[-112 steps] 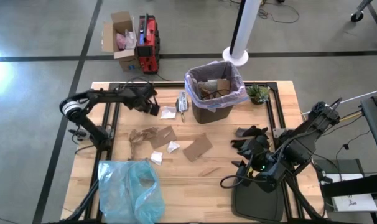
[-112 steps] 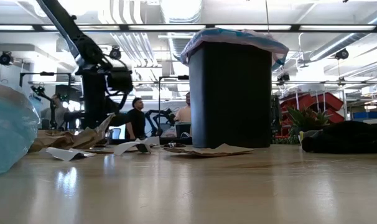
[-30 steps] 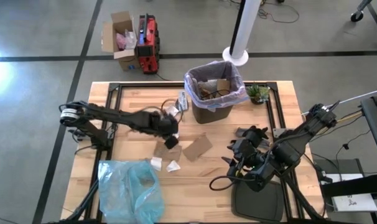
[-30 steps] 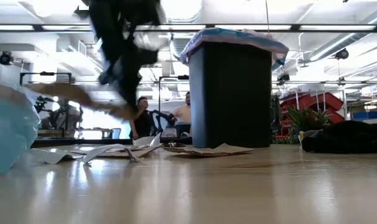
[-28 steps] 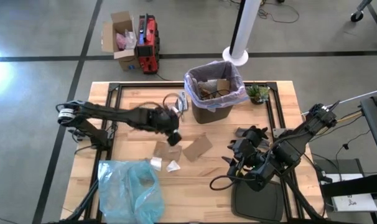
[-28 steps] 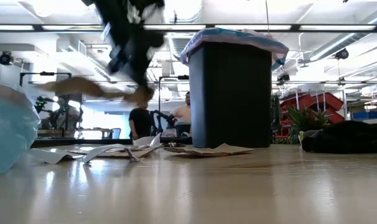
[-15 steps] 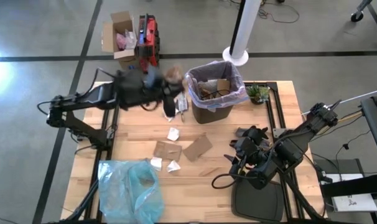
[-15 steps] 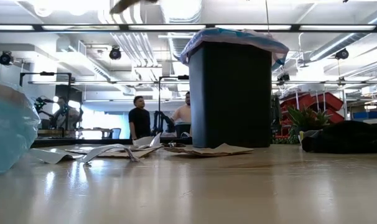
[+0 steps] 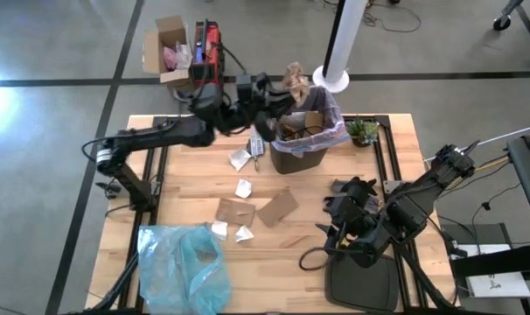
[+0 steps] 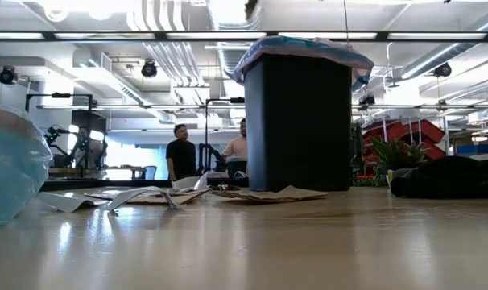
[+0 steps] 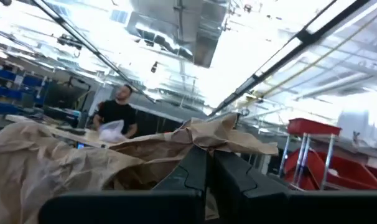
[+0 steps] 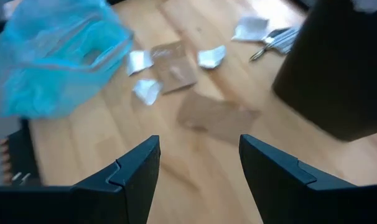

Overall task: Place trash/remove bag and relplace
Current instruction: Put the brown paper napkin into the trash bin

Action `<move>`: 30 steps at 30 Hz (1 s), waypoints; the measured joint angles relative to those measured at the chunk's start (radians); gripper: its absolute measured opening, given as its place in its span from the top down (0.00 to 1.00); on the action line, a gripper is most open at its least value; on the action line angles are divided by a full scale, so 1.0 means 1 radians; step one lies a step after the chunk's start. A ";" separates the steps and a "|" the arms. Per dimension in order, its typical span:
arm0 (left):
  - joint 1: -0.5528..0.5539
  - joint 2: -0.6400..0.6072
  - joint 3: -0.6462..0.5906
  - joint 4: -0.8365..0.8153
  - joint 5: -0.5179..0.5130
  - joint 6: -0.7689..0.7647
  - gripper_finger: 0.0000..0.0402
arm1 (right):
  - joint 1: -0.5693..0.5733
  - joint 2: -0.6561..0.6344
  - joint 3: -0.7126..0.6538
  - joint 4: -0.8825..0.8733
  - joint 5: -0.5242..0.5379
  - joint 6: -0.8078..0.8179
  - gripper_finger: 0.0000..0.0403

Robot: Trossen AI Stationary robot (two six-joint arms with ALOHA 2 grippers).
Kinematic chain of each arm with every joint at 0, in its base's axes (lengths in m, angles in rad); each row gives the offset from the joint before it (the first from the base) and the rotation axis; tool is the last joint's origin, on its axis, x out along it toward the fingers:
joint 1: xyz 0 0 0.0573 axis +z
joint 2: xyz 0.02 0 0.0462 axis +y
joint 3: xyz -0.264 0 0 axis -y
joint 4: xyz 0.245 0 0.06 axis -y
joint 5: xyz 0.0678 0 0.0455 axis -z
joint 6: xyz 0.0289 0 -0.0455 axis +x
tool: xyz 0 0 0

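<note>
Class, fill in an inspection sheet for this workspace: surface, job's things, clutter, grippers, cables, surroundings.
Surface: pale wooden table, partly littered.
Job's things: black bin lined with the lavender-pink plastic bag; brown cardboard scraps and white paper bits on the table.
Clutter: crumpled light-blue plastic bag; small green plant.
Grippers: left gripper shut on a crumpled brown paper piece at the bin's rim; right gripper open, well above the table's right side.
Cables: black cable looped by the right arm.
Surroundings: cardboard box, red case, white pillar; people beyond the table.
</note>
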 joint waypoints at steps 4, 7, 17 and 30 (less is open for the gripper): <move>0.028 0.094 0.000 0.123 0.006 -0.010 1.00 | 0.039 0.000 0.000 -0.003 -0.004 0.050 0.49; 0.047 0.152 0.000 0.196 0.008 -0.021 1.00 | 0.058 0.000 0.000 -0.004 -0.004 0.085 0.49; 0.060 0.238 0.000 0.038 -0.209 -0.102 0.93 | 0.069 0.000 0.000 -0.004 -0.004 0.097 0.49; 0.060 0.227 0.204 -0.648 -0.226 0.044 0.50 | 0.068 0.000 0.000 -0.007 -0.002 0.068 0.49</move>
